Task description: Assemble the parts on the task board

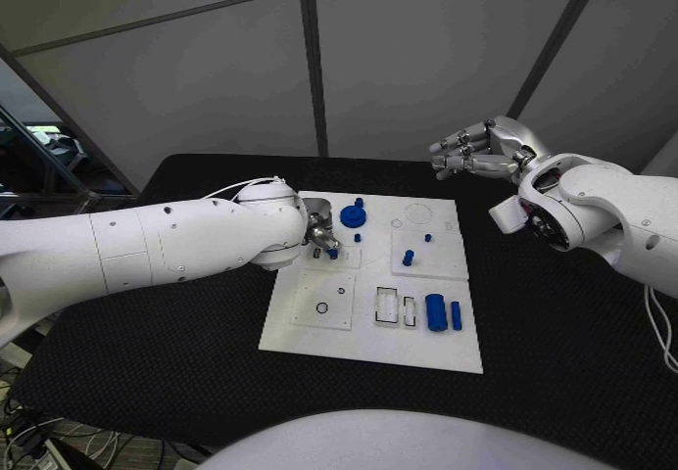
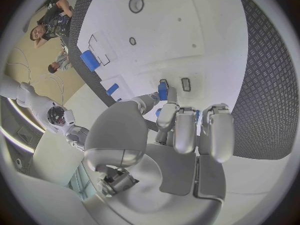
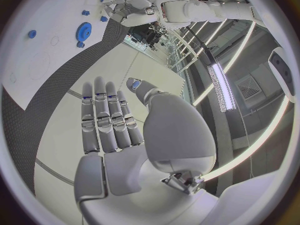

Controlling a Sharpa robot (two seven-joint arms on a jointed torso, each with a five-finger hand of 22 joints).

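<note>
Assembly looks only partly done, as far as we can judge. On the task board (image 1: pixel 370 338), which lies in the middle of the black tabletop (image 1: pixel 565 323), we see a blue gear (image 1: pixel 354 214) and a few small blue pegs (image 1: pixel 409 258) standing near the far half, while a thick blue cylinder (image 1: pixel 435 311) and a thin blue bar (image 1: pixel 457 314) lie loose beside two empty rectangular slots (image 1: pixel 386 305) on the near half. A round hole (image 1: pixel 322 308) in the near left plate also looks unfilled. So we reckon several parts are yet to be seated.

Our left hand (image 1: pixel 319 227) is down on the board's far left area. In the left wrist view its fingertips (image 2: pixel 167 96) pinch a small blue part (image 2: pixel 162 91) next to two small rectangular recesses, so we take it to be holding that piece, about to place it.

Our right hand (image 1: pixel 478 149) is raised beyond the board's far right corner, well apart from it, fingers loosely spread and holding nothing.
</note>
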